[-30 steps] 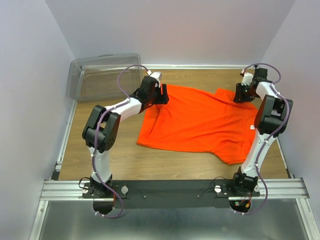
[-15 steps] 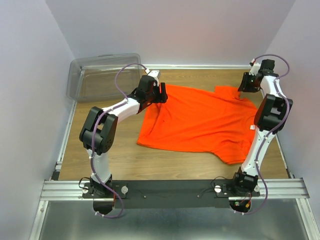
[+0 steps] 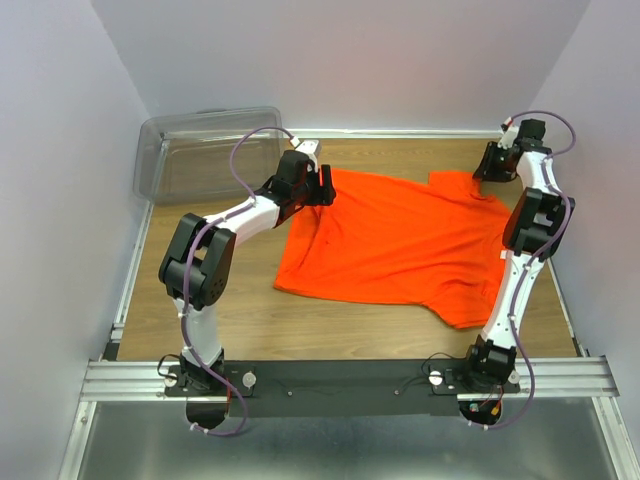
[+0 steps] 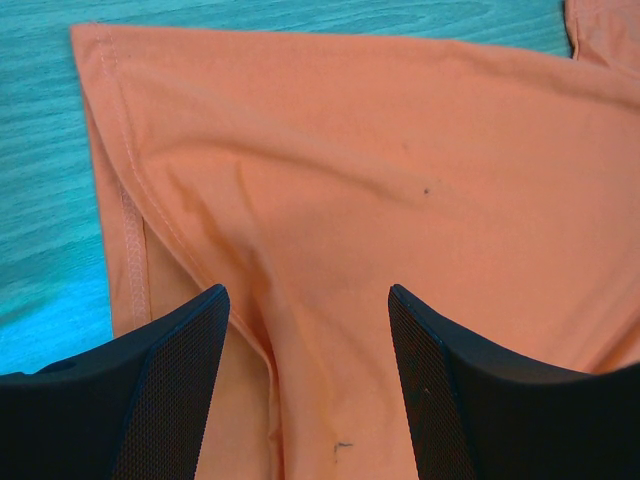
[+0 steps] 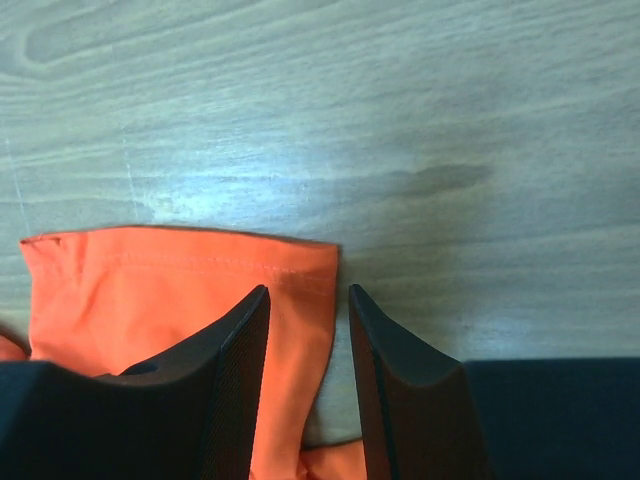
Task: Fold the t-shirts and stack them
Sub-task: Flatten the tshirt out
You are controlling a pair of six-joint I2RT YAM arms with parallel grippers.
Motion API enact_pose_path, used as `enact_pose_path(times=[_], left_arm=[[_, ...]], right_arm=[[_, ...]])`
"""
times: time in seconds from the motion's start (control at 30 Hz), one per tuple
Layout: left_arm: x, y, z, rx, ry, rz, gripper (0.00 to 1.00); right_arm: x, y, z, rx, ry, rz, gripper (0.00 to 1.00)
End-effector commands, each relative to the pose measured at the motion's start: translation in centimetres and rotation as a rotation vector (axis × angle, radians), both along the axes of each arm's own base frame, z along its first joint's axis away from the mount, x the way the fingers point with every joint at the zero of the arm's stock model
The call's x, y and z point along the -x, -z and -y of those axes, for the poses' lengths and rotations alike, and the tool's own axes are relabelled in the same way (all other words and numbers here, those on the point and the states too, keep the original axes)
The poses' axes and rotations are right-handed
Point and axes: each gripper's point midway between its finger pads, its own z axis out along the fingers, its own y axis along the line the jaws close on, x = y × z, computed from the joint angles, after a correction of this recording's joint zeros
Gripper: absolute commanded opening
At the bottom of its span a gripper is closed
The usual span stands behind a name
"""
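One bright orange t-shirt (image 3: 400,240) lies spread flat on the wooden table (image 3: 240,320). My left gripper (image 3: 322,188) is at its far left corner. In the left wrist view the left gripper (image 4: 308,290) is wide open just above the shirt (image 4: 350,150), its jaws on either side of a raised crease. My right gripper (image 3: 487,172) is at the far right sleeve. In the right wrist view the right gripper (image 5: 308,288) is narrowly open over the hemmed sleeve edge (image 5: 150,280), with fabric and bare wood showing in the gap. A white neck tag shows at the shirt's right side.
A clear plastic bin (image 3: 200,150) stands at the far left corner of the table. Grey walls close in the back and both sides. The arms' black base rail (image 3: 340,385) runs along the near edge.
My right gripper has moved toward the far right corner, and the right sleeve now lies stretched out flatter. My left gripper has stayed at the far left corner.
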Motion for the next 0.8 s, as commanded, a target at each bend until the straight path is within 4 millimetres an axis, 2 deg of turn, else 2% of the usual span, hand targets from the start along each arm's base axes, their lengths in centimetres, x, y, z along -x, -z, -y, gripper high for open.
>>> enact_pose_path(times=[0.0, 0.43, 0.6, 0.7, 0.77], left_arm=[[-0.7, -0.6, 0.0, -0.004, -0.005, 0.034, 0.73], [-0.8, 0.1, 0.3, 0.003, -0.003, 0.012, 0.73], [-1.2, 0.5, 0.3, 0.003, -0.017, -0.001, 0.73], [-1.6, 0.3, 0.2, 0.004, -0.025, 0.001, 0.73], [-1.7, 0.4, 0.2, 0.0, -0.028, -0.003, 0.73]], right_arm=[[0.4, 3.1, -0.3, -0.041, 0.013, -0.056, 0.45], [-0.5, 4.5, -1.1, -0.091, -0.024, -0.046, 0.41], [0.3, 4.6, -1.9, -0.113, -0.053, -0.057, 0.3], [0.8, 4.8, -1.6, -0.089, -0.053, -0.071, 0.28], [1.0, 4.8, -1.4, -0.079, -0.052, -0.073, 0.23]])
